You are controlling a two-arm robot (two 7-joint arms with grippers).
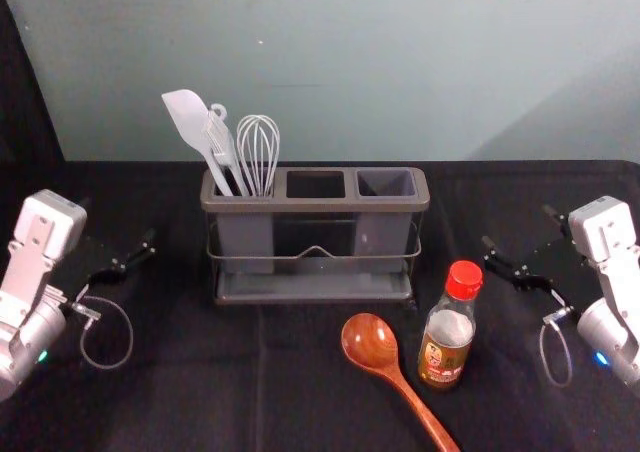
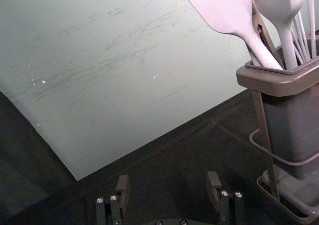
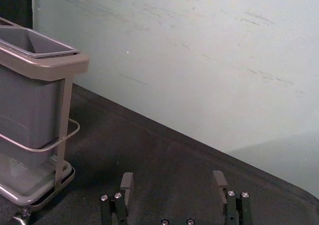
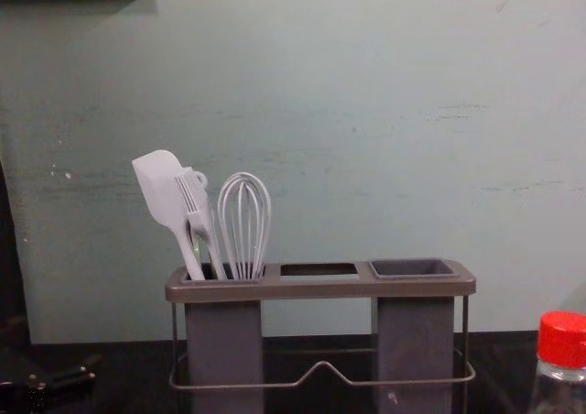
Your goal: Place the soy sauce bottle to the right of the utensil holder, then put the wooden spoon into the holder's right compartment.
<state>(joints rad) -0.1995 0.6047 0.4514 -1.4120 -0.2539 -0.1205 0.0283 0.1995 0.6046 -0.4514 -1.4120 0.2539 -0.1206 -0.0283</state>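
L claw (image 1: 117, 222) & R claw (image 1: 518, 226) flanked holder (image 1: 315, 204), wide open, empty; soy btl (image 1: 445, 357) stood just R of spoon (image 1: 369, 340).

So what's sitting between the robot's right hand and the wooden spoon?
The red-capped soy sauce bottle stands upright between the right hand and the wooden spoon; the head view shows this.
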